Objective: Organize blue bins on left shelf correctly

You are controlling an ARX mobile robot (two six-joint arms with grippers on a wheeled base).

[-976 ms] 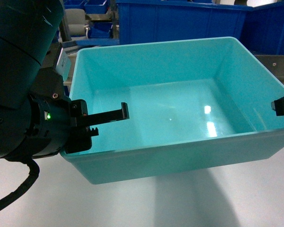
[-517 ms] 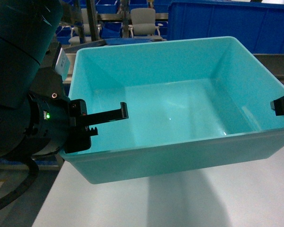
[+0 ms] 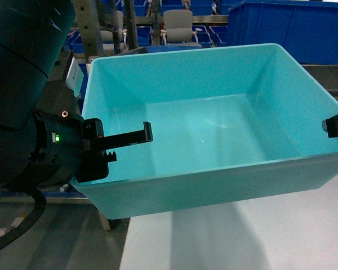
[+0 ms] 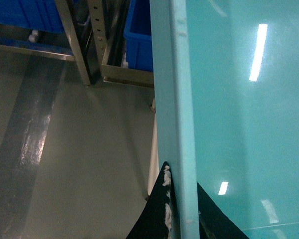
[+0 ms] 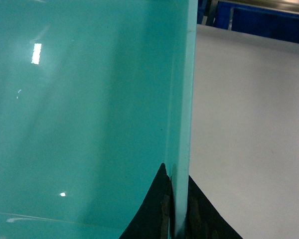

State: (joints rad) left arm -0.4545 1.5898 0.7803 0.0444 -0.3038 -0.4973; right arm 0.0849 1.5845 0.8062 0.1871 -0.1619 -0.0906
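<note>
The view slides right, exposing floor left of the worktop [image 3: 259, 236]; both end effectors, left [image 3: 115, 147] and right [image 3: 337, 126], clamp opposite walls of the turquoise bin [image 3: 214, 129].

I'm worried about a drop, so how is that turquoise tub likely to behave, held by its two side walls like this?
The turquoise tub is empty, so probably light. Its glossy walls look slippery, and the left gripper and right gripper each pinch only a thin rim, so it could slide. The walls may flex a little.

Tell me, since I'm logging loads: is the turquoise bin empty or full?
Empty: the bin's bare floor shows only light reflections, in the head view.
</note>
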